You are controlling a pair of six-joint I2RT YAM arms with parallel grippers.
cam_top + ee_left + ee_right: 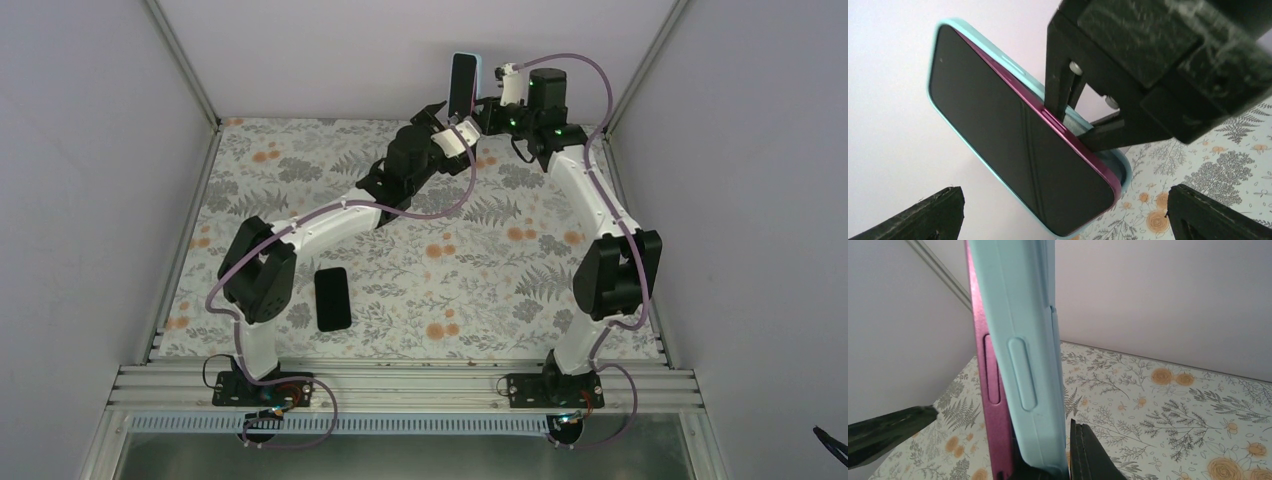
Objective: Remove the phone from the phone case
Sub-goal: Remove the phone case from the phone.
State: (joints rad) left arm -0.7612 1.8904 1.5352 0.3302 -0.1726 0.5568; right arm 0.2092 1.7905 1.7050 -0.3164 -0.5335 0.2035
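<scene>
A magenta phone (1013, 145) with a dark screen stands upright in a teal phone case (1020, 75), held high at the back of the table (462, 85). Its right edge is lifted out of the case, leaving a gap. My right gripper (1058, 465) is shut on the back wall of the case (1023, 340). One finger is in the gap beside the phone (988, 390) and the other finger (1093, 455) is behind the case. My left gripper (1068, 220) is open just below the phone's lower end and touches nothing.
A second black phone (332, 298) lies flat on the floral cloth (480, 270) near the left arm's base. White walls and metal frame rails enclose the table close behind the held phone.
</scene>
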